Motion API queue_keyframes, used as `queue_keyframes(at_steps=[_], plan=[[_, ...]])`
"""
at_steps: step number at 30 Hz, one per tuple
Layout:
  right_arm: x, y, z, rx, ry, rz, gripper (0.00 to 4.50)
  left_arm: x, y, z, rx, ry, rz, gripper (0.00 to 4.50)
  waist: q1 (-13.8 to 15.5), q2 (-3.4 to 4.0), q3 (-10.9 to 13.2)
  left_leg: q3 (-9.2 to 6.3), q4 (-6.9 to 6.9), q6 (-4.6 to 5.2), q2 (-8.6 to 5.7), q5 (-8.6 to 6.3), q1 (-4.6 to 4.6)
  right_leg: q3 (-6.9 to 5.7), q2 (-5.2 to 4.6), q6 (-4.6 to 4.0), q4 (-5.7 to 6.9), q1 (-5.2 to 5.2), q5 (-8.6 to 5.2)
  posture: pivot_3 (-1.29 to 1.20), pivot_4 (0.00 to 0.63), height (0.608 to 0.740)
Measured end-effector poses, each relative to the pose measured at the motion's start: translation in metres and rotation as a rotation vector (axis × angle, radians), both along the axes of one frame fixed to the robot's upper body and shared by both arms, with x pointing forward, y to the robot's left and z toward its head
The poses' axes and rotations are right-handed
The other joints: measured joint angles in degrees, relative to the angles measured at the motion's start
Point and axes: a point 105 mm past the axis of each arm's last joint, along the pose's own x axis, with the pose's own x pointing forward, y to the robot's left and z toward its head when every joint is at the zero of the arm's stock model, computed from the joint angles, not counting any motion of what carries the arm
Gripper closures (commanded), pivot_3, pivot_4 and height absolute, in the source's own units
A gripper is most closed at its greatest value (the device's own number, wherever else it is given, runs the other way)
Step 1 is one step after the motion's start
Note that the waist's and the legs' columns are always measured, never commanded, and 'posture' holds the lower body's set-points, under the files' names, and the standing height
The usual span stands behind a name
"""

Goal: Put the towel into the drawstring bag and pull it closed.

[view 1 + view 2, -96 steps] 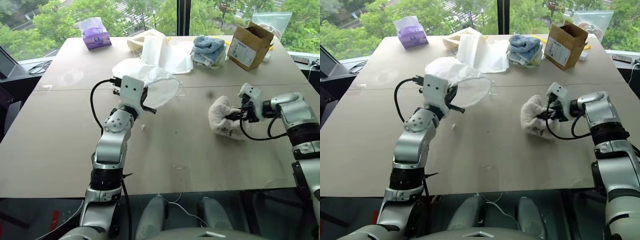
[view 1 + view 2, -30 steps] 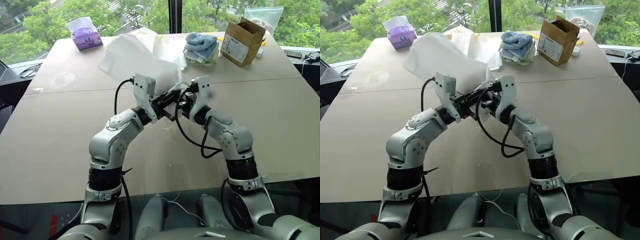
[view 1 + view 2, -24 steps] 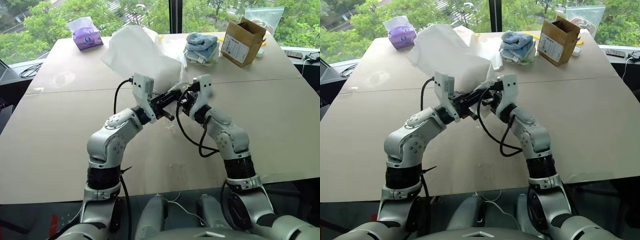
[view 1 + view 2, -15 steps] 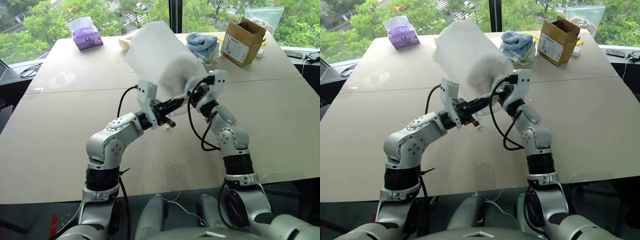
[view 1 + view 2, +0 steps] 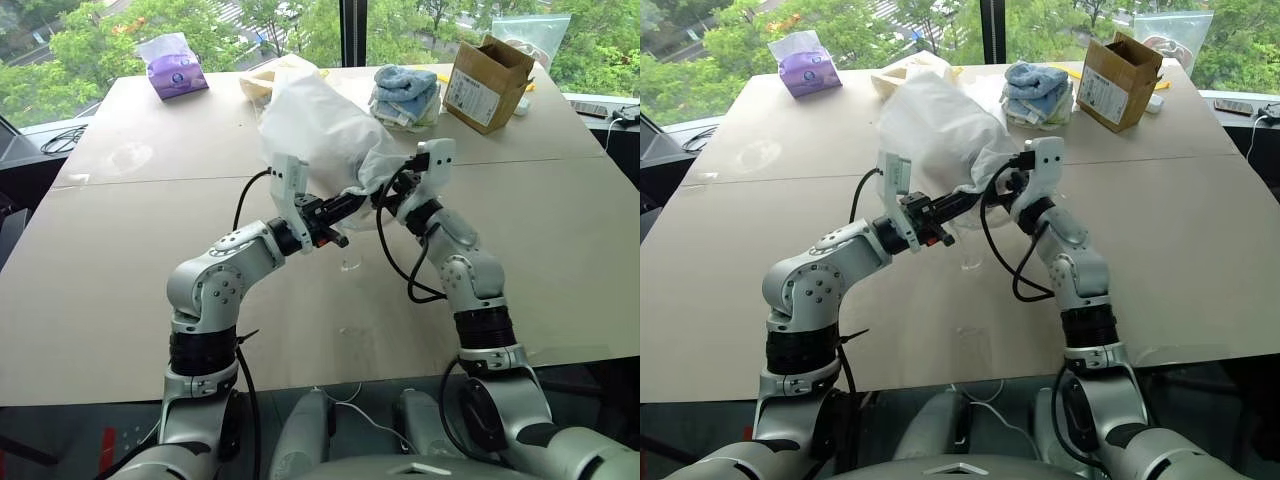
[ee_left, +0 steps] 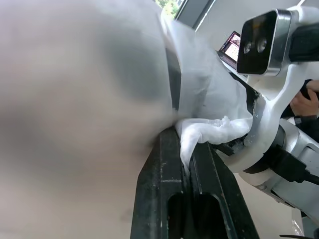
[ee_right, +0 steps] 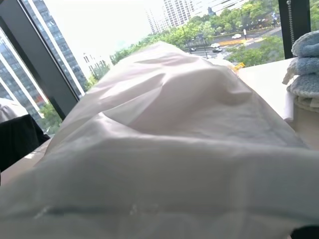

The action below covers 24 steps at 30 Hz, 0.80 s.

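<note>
Since half a second ago the drawstring bag [image 5: 325, 130] has sagged from a taut tilted tube into a slumped mound above the counter [image 5: 120, 250], its closed end pointing away from the robot. At the bag's mouth, the left gripper [image 5: 345, 207] pinches the rim closed-fingered. Just right of it, the right gripper [image 5: 385, 190] meets the rim; its fingers are spread wide. Judging by the bulge, the towel lies inside.
</note>
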Motion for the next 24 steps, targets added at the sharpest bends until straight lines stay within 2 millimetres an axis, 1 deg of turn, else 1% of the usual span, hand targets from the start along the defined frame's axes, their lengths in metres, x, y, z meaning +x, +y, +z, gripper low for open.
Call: queue_keyframes(at_steps=[2,3,5,7,10,12,14,17,19,20,22,24], plan=[[-0.004,-0.008,0.0,-0.047,-0.007,0.01,0.03,0.006,0.001,0.001,-0.006,0.013,0.016,4.5,0.1,0.0,0.0,0.0,0.0,0.0,-0.01,0.0,-0.01,0.0,-0.01,0.0,-0.01,0.0,0.0,0.0,0.15,0.74],[-0.007,-0.01,-0.003,-0.071,-0.004,0.03,0.03,0.011,0.006,0.003,-0.013,0.012,0.046,4.5,0.0,-0.01,0.0,-0.01,0.0,0.0,-0.01,0.0,0.0,-0.01,0.0,0.0,-0.01,0.01,0.0,0.0,0.15,0.74],[-0.016,-0.013,-0.015,-0.144,0.02,0.08,0.03,0.017,0.01,0.01,-0.013,-0.015,0.075,4.5,-0.1,-0.01,0.0,0.0,-0.01,0.0,-0.01,0.0,0.0,0.0,0.01,0.0,-0.02,0.0,0.0,0.0,0.15,0.74],[-0.036,-0.011,-0.03,-0.258,0.05,0.199,0.03,0.022,0.011,0.015,-0.006,-0.041,0.096,4.5,0.0,-0.01,0.0,-0.01,-0.01,0.01,-0.02,0.0,-0.02,-0.01,0.0,0.0,-0.05,0.02,0.0,0.0,0.15,0.74],[-0.055,-0.012,-0.033,-0.374,0.041,0.294,0.03,0.027,0.011,0.013,-0.004,-0.035,0.108,4.5,0.1,-0.01,0.0,0.0,0.01,0.01,-0.03,-0.01,-0.02,0.0,-0.01,0.0,-0.07,0.03,0.0,0.0,0.15,0.74],[-0.066,-0.014,-0.029,-0.421,0.022,0.332,0.03,0.028,0.01,0.013,-0.007,-0.039,0.112,4.5,0.1,-0.03,0.0,-0.04,0.02,0.01,-0.02,-0.01,-0.02,-0.03,0.0,0.0,-0.08,0.06,0.0,0.0,0.15,0.74],[-0.076,-0.011,-0.022,-0.421,-0.007,0.364,0.03,0.029,0.007,0.016,-0.006,-0.054,0.108,4.5,0.1,-0.03,0.0,-0.05,0.02,0.02,-0.01,-0.01,-0.02,-0.04,0.02,0.0,-0.07,0.06,0.0,0.0,0.15,0.74],[-0.088,-0.009,-0.007,-0.372,-0.06,0.397,0.03,0.03,0.006,0.018,-0.002,-0.062,0.11,4.5,0.1,-0.04,0.0,-0.04,0.03,0.02,-0.01,-0.01,-0.02,-0.03,0.0,0.0,-0.08,0.07,0.0,0.0,0.15,0.74],[-0.092,-0.015,0.007,-0.324,-0.11,0.37,0.03,0.03,0.005,0.018,-0.002,-0.063,0.11,4.5,0.4,-0.05,0.0,-0.05,0.03,0.02,-0.02,-0.01,-0.03,-0.03,-0.01,0.01,-0.09,0.08,0.0,0.0,0.15,0.74],[-0.091,-0.022,0.016,-0.304,-0.141,0.332,0.03,0.03,0.005,0.018,-0.001,-0.063,0.11,4.5,0.5,-0.05,0.0,-0.05,0.03,0.02,-0.02,-0.01,-0.03,-0.04,-0.02,0.01,-0.1,0.09,0.0,0.0,0.15,0.74],[-0.086,-0.039,0.026,-0.284,-0.167,0.235,0.03,0.03,0.006,0.018,-0.001,-0.063,0.112,4.5,0.8,-0.05,0.0,-0.06,0.04,0.02,-0.02,-0.01,-0.03,-0.05,-0.01,0.01,-0.09,0.09,0.0,0.0,0.15,0.74],[-0.082,-0.058,0.025,-0.279,-0.148,0.14,0.03,0.03,0.004,0.018,-0.004,-0.063,0.11,4.5,1.4,-0.05,0.0,-0.07,0.04,0.02,-0.02,-0.01,-0.02,-0.06,-0.01,0.0,-0.09,0.09,0.0,0.0,0.15,0.74]])
